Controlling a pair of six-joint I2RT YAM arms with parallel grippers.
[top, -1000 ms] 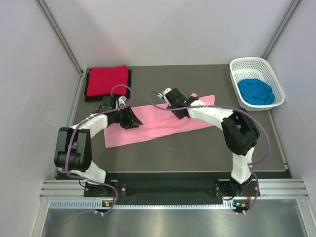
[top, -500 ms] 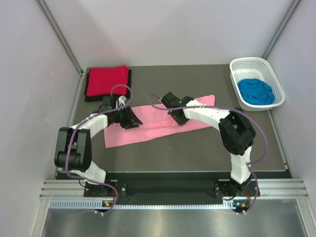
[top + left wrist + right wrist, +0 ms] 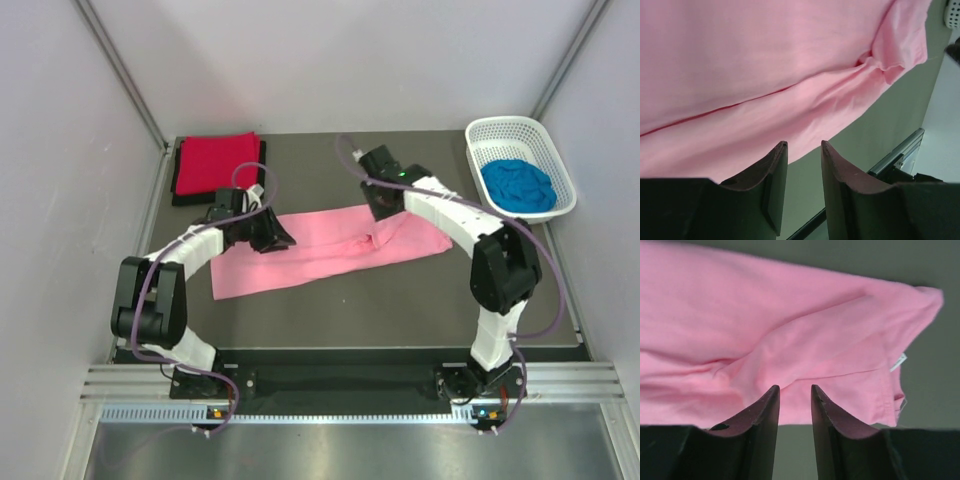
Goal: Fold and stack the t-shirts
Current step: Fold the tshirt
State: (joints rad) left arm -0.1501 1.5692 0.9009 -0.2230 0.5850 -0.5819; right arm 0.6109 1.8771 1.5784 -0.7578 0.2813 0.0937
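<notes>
While it lies flat near the middle of the table (image 3: 330,320), the pink t-shirt (image 3: 320,255) is folded into a long strip whose long axis runs from about 8 o'clock to 2 o'clock, with its puckered, labelled end toward 2 o'clock. The left gripper (image 3: 272,236) hangs over the strip's 9 o'clock part with its jaws apart and nothing between them. The right gripper (image 3: 381,208) is by the far edge near the crumpled end, likewise parted and empty. At 1 o'clock, the white basket (image 3: 520,125) holds the bunched blue t-shirt (image 3: 518,185). At 11 o'clock, the folded red t-shirt (image 3: 215,160) rests on the black t-shirt (image 3: 190,200).
</notes>
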